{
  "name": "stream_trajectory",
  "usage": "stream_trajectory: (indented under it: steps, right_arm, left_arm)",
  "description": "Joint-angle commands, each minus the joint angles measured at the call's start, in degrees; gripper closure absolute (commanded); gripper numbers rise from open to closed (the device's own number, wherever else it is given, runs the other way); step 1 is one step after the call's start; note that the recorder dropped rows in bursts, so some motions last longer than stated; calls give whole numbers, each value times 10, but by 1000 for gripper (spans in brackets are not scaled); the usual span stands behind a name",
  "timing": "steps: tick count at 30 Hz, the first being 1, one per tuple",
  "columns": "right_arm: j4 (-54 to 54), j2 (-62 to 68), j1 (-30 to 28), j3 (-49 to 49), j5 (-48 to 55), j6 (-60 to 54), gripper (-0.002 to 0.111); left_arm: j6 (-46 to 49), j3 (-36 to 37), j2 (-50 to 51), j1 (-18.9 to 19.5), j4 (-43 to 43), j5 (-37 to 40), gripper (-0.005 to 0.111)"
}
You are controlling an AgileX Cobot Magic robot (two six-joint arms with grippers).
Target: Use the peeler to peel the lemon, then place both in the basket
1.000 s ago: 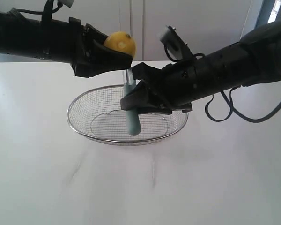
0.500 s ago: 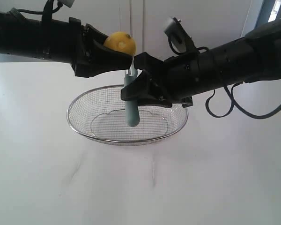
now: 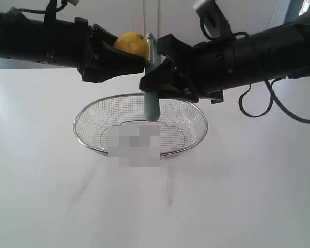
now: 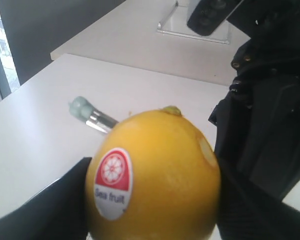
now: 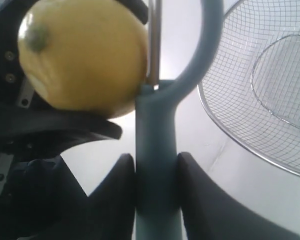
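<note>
A: Lemon [image 3: 132,44], position?

B: Held up in the air, above the far rim of the basket [image 3: 88,111]; left tool [image 3: 126,50] clamped around it, jaws set wide by the fruit itself; round red sticker [image 4: 112,175] on the skin.

A: Peeler [image 3: 152,106]?

B: Upright, teal handle hanging down, blade head at the top; right tool [image 5: 157,195] pinching the handle from both sides; metal blade lying against the lemon's side, touching as far as the right wrist view shows.

A: Any peel off?

B: Hard to say; skin reads yellow and nearly whole; one small pale mark near the tip, could be a scrape, cannot tell; no strips seen on the table [image 3: 237,196].

A: So progress?

B: My judgement: both items gripped and brought together, peeling at its start or barely begun; the stroke work is left, then lemon and peeler each into the basket; a patch of the basket floor is blurred, so I cannot tell what lies there.

A: Surroundings?

B: Table white, smooth, bare around the basket, faint soft shadows; pale wall [image 3: 119,15] behind; sliver of window [image 3: 302,10] at the upper corner.
</note>
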Motion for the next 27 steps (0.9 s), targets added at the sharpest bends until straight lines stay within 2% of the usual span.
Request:
stream_trajectory:
  steps: [1,10,27]
  right_arm:
    - [7,-25,-3,-5,-11,3,108]
    - [0,-48,-3,-5,-14,7,108]
    - [-145,-32,-3,-4,-43,123,108]
  left_arm:
    - [0,-3,-3,-1,-12,10,107]
    - [0,-3,-3,-1,-12,10,107]
    - [0,-3,-3,-1,-12,10,107]
